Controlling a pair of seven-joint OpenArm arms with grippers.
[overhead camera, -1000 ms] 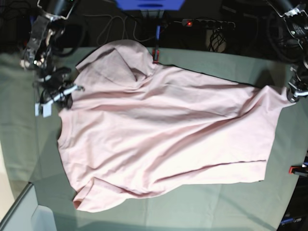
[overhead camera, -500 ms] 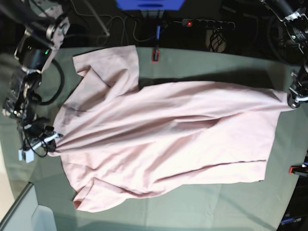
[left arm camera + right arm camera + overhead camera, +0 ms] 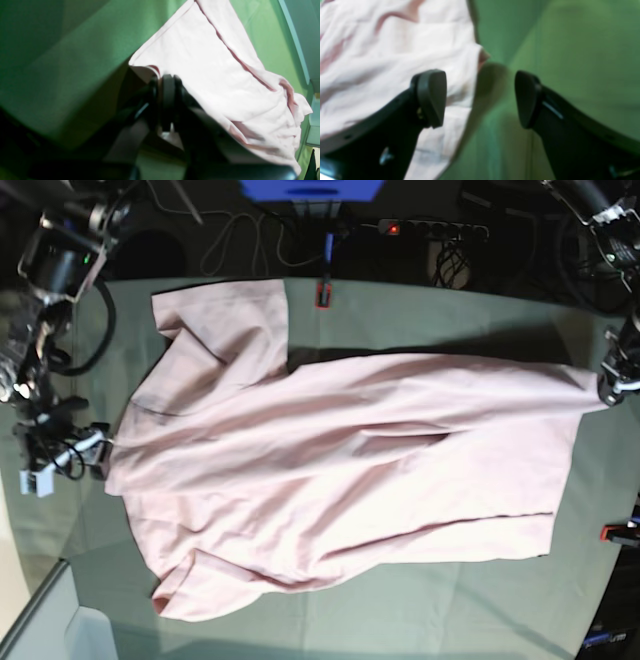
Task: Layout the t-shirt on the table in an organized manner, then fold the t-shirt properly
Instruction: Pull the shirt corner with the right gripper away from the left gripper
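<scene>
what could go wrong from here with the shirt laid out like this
1. The right gripper has its jaws open right at the t-shirt edge; that released end may slump back into wrinkles.
2. The left gripper is shut on a hem corner; any further pull from that side alone could drag the whole shirt across the table.
3. The near sleeve lies bunched and creases run across the body, so folding now would likely lock them in.

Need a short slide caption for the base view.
Pink t-shirt spread on the table, left gripper pinching one corner.
</scene>
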